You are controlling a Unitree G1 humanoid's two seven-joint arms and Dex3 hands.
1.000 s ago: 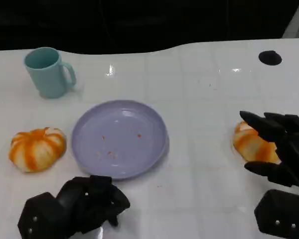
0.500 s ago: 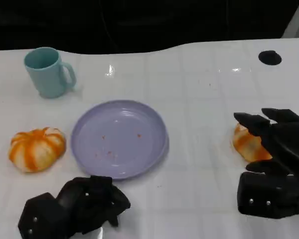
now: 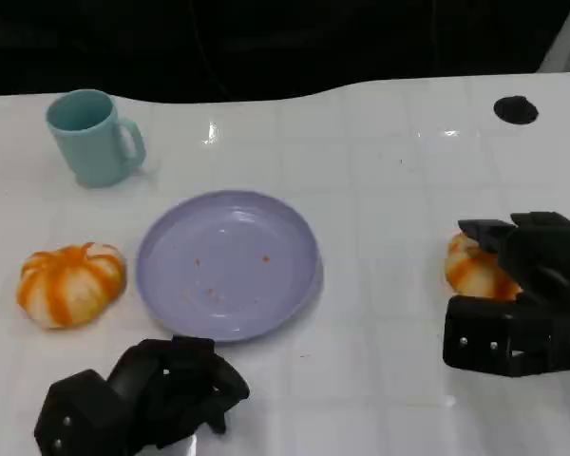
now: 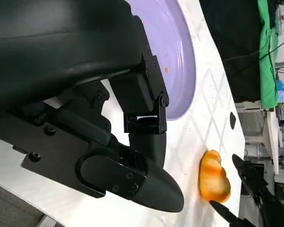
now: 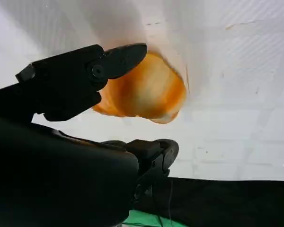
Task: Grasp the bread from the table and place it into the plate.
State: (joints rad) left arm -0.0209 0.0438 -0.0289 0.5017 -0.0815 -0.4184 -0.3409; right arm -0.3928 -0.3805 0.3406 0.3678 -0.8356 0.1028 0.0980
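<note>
On the desk's right side, the right robot hand (image 3: 518, 290) straddles the bread (image 3: 473, 267), fingers spread, not yet gripping. Close evenly, lift clear, then carry to the plate (image 3: 294, 285).

An orange-and-white striped bread roll (image 3: 472, 269) lies on the white table by my right side; the lavender plate (image 3: 228, 263) sits centred.

Right hand (image 3: 515, 294) low at the table's right side, fingers (image 5: 85, 75) apart and arched, thumb opposed. Left hand (image 3: 142, 394) resting at the near left edge, fingers curled in, holding nothing.
</note>
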